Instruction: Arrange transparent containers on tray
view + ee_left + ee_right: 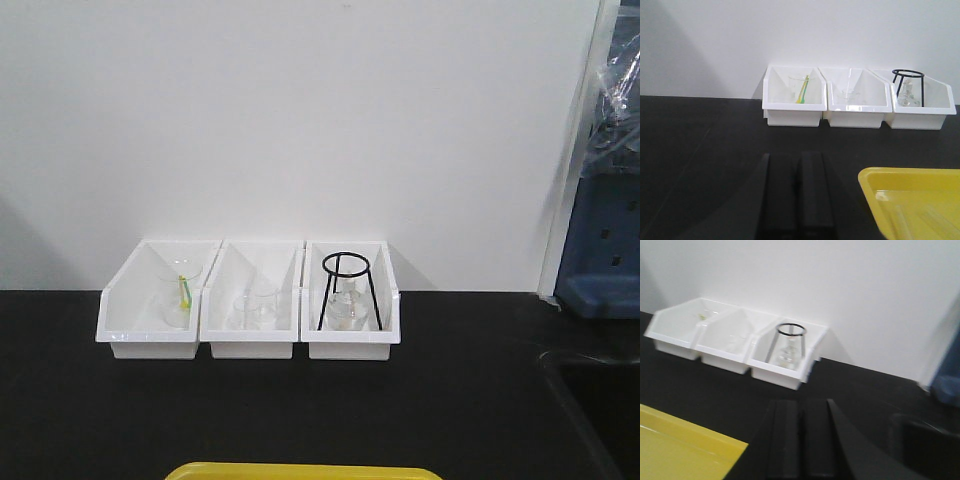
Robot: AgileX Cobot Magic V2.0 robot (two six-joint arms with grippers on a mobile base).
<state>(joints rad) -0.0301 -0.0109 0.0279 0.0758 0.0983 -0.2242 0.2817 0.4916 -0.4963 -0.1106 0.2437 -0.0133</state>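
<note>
The left gripper [797,192] hovered over the black table [700,150], its fingers pressed together on nothing. Right of it lay the wide bright yellow plastic tray [875,182], with faint slender clear glass test tubes [925,217] apparently resting inside. The right gripper [801,440] also hung with its fingers together and empty. Any remaining tube likely needs the fingers parted first, then a gentle mid-length grip, laid parallel to the others.

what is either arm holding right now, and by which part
Nothing. The left gripper and right gripper both have their fingers shut together with nothing between them.
</note>
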